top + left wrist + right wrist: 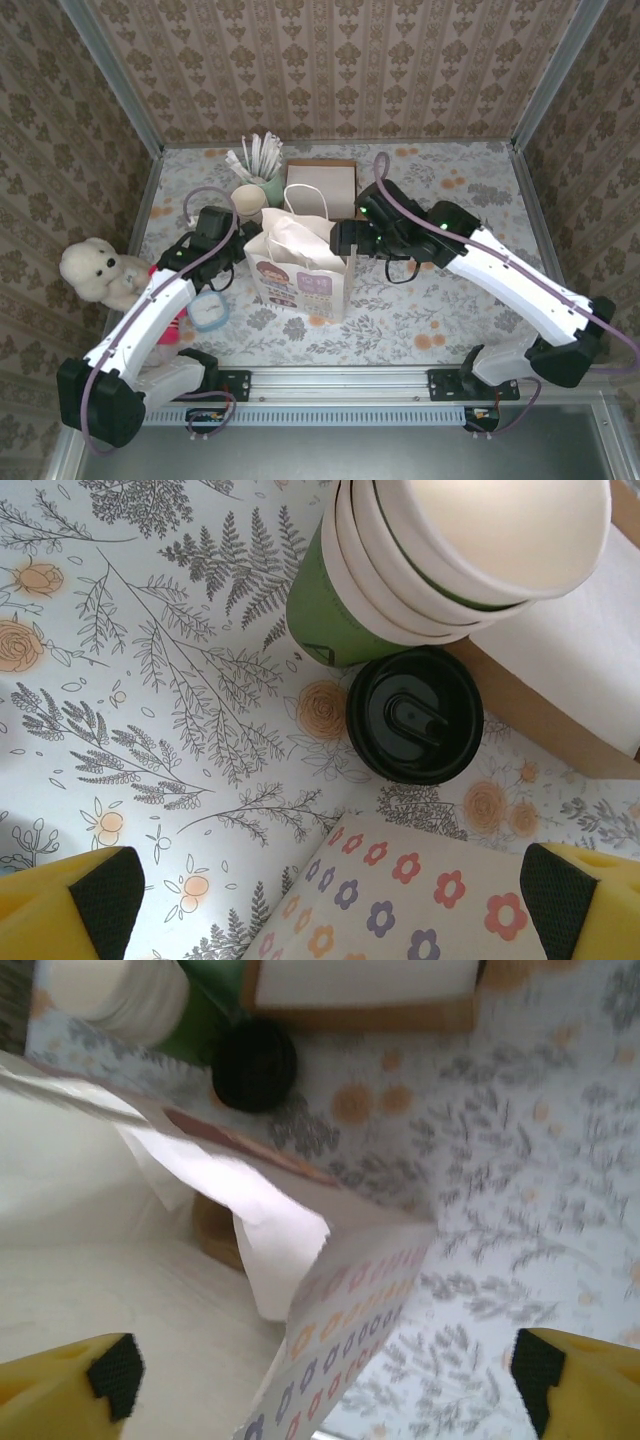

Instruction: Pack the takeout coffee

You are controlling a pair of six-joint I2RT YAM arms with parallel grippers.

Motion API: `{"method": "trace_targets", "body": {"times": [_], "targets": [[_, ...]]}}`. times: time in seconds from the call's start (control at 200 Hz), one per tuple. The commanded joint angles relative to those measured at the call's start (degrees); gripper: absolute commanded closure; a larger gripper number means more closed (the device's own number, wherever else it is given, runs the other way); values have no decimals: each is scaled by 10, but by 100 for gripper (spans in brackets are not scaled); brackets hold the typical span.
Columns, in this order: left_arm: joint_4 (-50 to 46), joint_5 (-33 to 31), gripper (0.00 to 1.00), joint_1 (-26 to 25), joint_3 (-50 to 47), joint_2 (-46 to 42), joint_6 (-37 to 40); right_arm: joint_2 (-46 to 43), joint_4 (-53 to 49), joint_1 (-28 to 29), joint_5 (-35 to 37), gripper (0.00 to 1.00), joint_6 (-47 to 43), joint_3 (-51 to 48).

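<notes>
Hovering left gripper [330,895]: fingers spread wide, holding nothing, above the flower-printed edge of the paper bag [300,265].
Right gripper [325,1375]: also spread wide and holding nothing, poised over the bag's open mouth; the bag's rim runs between the fingers, apparently clear of both.
Paper bag: white, upright, mouth open, mid-table between the two grippers.
Takeout coffee [415,715] lid: lying on the floral tablecloth [150,680] just beyond the bag; seen from above as a round, glossy black lid with a raised rim and a sip slot, no cup beneath it.
Neighbours: stack of cream cups [470,550] just beside the lid, brown box [540,720] behind it; whether either touches it cannot be told.
</notes>
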Motion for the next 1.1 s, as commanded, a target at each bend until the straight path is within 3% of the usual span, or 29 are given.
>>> {"method": "trace_targets", "body": {"times": [0.0, 0.165, 0.365, 0.56, 0.845, 1.095], "targets": [[8, 1, 0, -5, -4, -8, 21, -2, -27, 7, -36, 20, 49, 1], [12, -16, 0, -12, -6, -19, 18, 20, 8, 5, -50, 63, 15, 12], [25, -7, 0, -19, 7, -1, 5, 28, -1, -13, -33, 91, -22, 35], [32, -14, 0, -22, 15, 7, 3, 19, 3, -44, -25, 100, -45, 39], [55, 3, 0, -54, 53, 61, -2, 19, 12, -95, -29, 100, -75, 39], [56, -12, 0, -58, 101, 109, 13, 41, 23, -173, -90, 100, -147, 68]]}}
